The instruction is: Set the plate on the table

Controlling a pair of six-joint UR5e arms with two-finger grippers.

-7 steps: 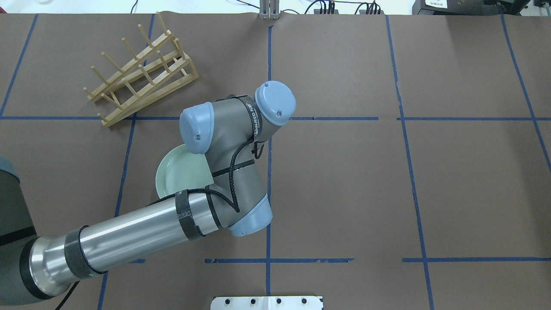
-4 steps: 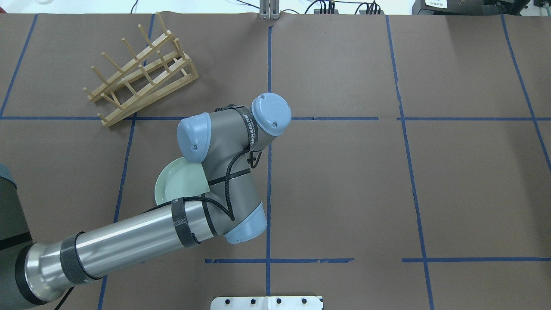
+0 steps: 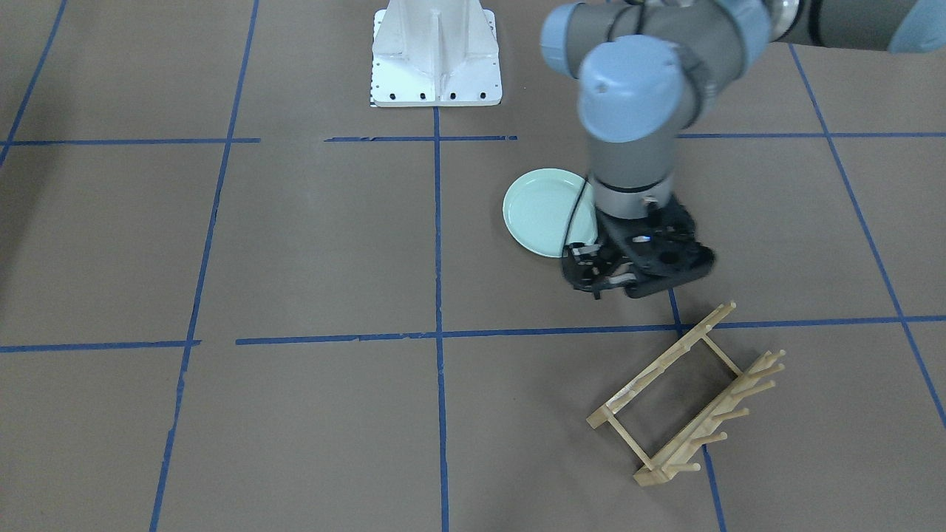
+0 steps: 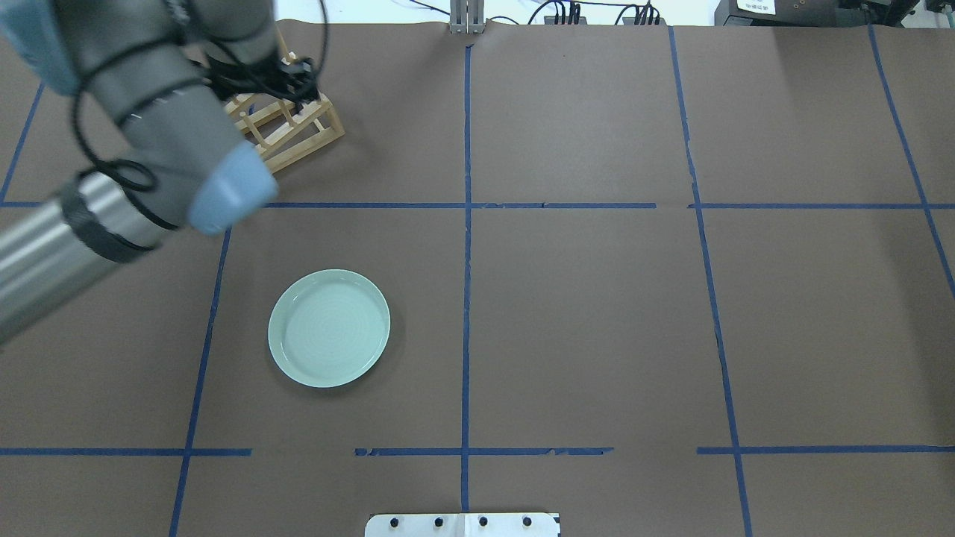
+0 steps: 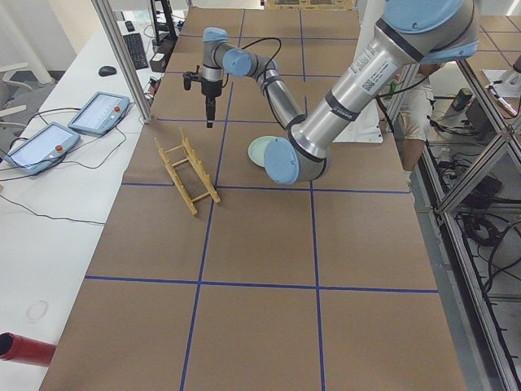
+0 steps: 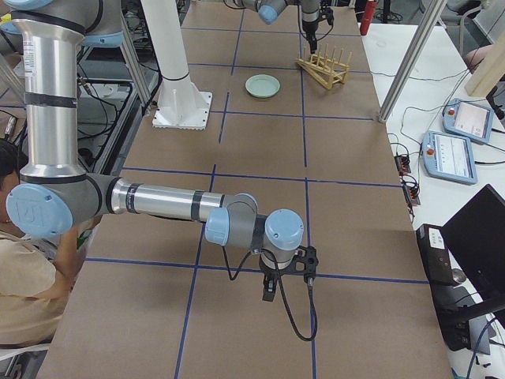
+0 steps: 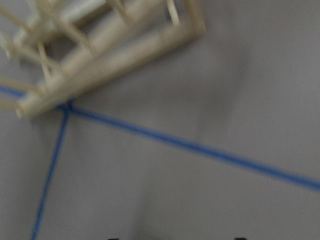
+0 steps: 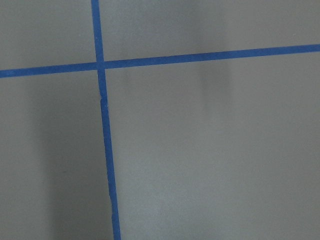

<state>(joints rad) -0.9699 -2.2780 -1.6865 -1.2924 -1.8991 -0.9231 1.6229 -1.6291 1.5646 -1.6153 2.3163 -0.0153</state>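
Observation:
The pale green plate [image 4: 328, 328] lies flat on the brown table [image 4: 597, 298], with nothing holding it. It also shows in the front-facing view [image 3: 547, 210] and in both side views [image 5: 259, 149] [image 6: 262, 85]. In the overhead view my left gripper [image 4: 295, 78] hangs over the wooden rack [image 4: 298, 130], far from the plate. In the front-facing view the left gripper [image 3: 599, 284] stands by the plate's rim. The left wrist view shows two fingertips wide apart and empty, with the rack [image 7: 100, 50] blurred. My right gripper [image 6: 270, 290] hangs low over the table at the far right, empty; I cannot tell whether it is open or closed.
The white robot base [image 4: 462, 524] sits at the table's near edge. The left arm's forearm [image 4: 74, 231] crosses the table's left corner. The right wrist view shows only blue tape lines [image 8: 102, 125] on brown paper.
The left arm has swung away from above the plate, up and left to the rack. The plate, half hidden before, now lies fully uncovered in the same spot.

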